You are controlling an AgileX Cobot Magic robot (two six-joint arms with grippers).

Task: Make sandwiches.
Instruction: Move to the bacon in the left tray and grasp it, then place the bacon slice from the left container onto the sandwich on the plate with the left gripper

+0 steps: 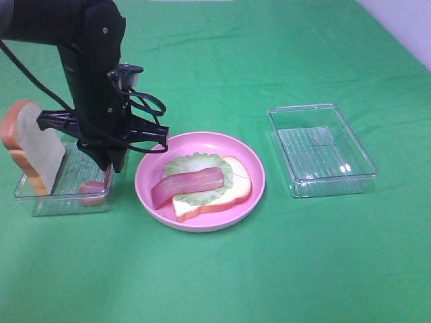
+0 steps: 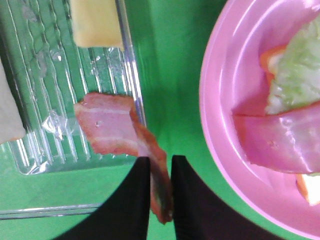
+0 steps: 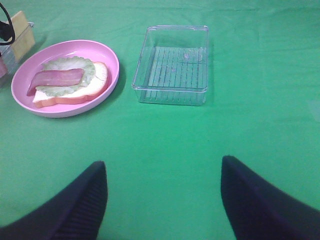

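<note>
On the round pink plate (image 1: 252,168) lies a partly built sandwich: a white bread slice (image 1: 239,188) with orange-brown crust, a pale green lettuce leaf (image 1: 195,165) and a pink-red meat strip (image 1: 188,183) on top. My left gripper (image 2: 160,162) is over the left clear tray (image 1: 67,195), shut on one end of a second meat strip (image 2: 112,125) that lies across the tray's rim. Another bread slice (image 1: 30,145) stands upright in that tray, and a yellow cheese square (image 2: 97,22) lies there too. My right gripper (image 3: 162,165) hangs open and empty over the green cloth.
An empty clear tray (image 1: 323,151) sits to the right of the plate, also seen in the right wrist view as the clear tray (image 3: 172,65). Green cloth (image 1: 222,282) covers the whole table. The left arm's black body (image 1: 94,67) rises above the left tray.
</note>
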